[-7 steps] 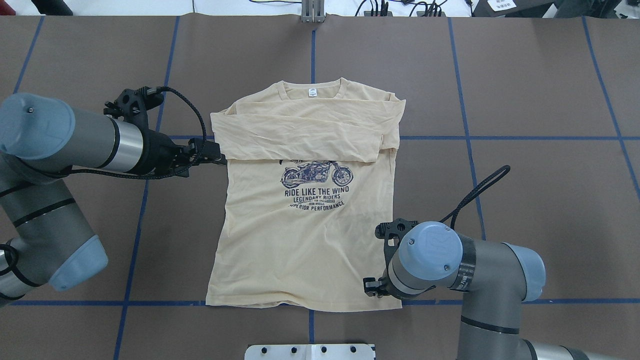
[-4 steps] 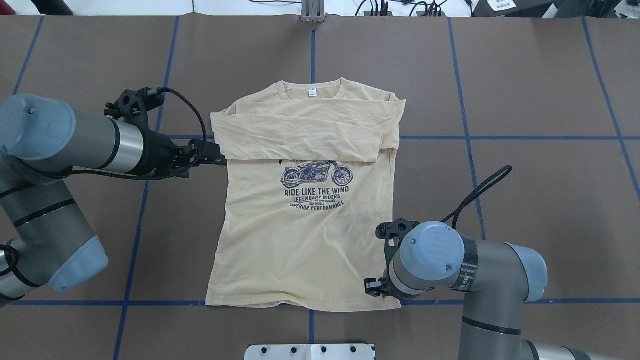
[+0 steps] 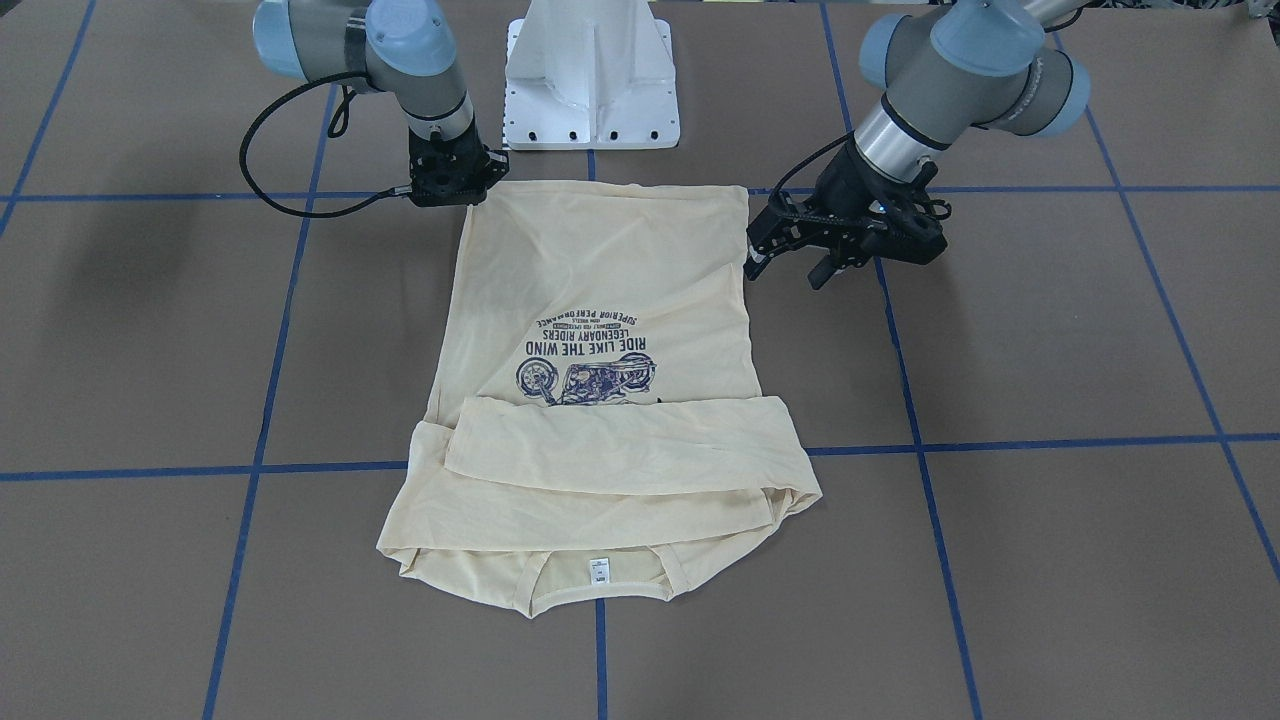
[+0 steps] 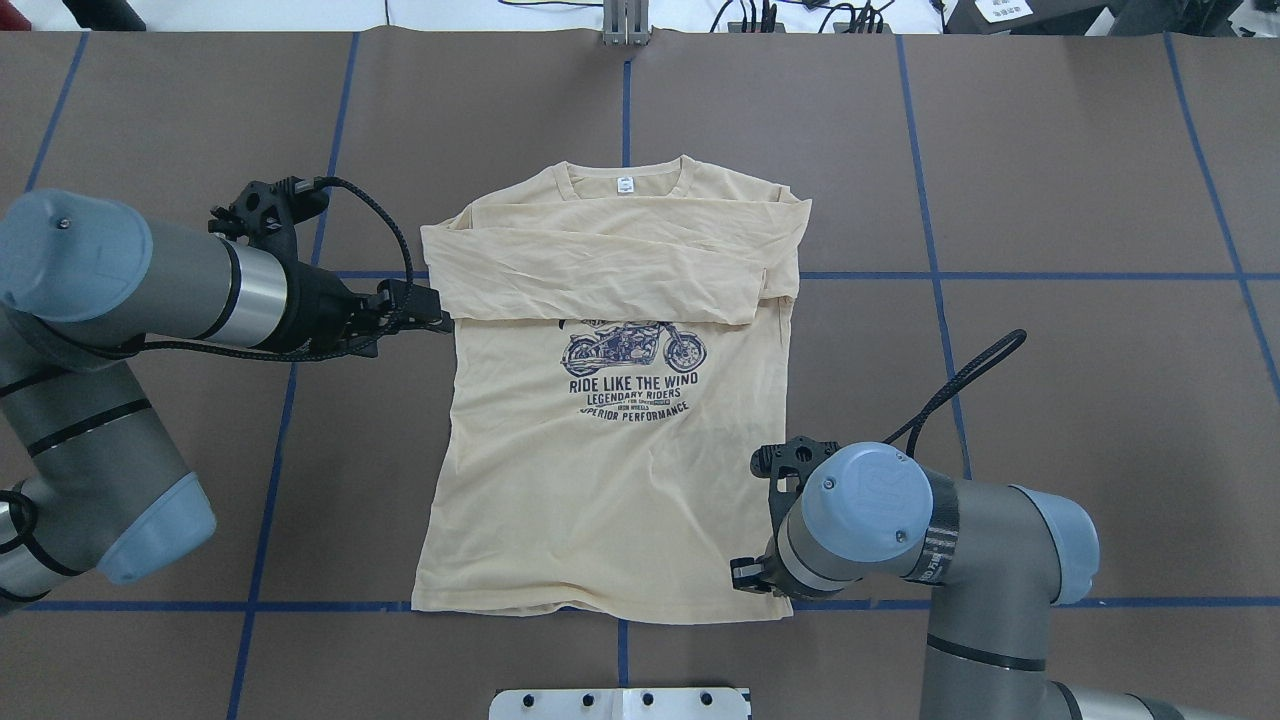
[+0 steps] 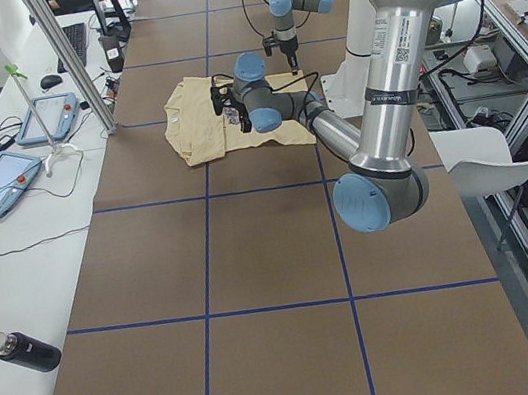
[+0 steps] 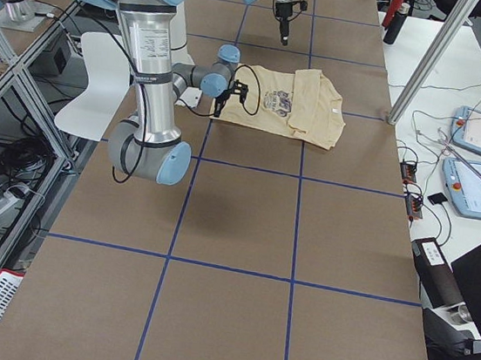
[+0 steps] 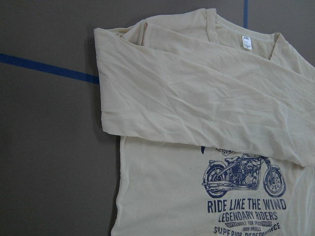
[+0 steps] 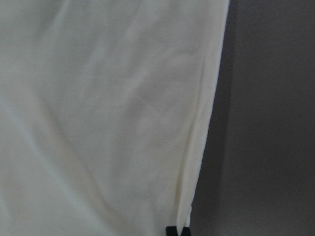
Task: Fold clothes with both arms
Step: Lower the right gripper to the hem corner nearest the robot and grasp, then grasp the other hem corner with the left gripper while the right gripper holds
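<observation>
Drifted a hair toward 3 o'clock since the earlier frames: silver-grey right arm [image 4: 960, 550] with light blue joint caps, hem corner drawn in with it. At 9 o'clock, matching left arm [image 4: 150, 280] lying low, black left gripper [image 4: 443, 321] just beside the folded sleeve's cuff; fingers spread wide open. Centred on the brown blue-taped table [image 4: 1050, 180], lying flat, pale cream-yellow thin shirt [image 4: 600, 490] with navy motorcycle print, collar at 12 o'clock, sleeves crossed over the chest. At 5 o'clock, black right gripper [image 4: 745, 577], fingertips [image 8: 177, 231] pinched together on the shirt's side edge by the hem.
</observation>
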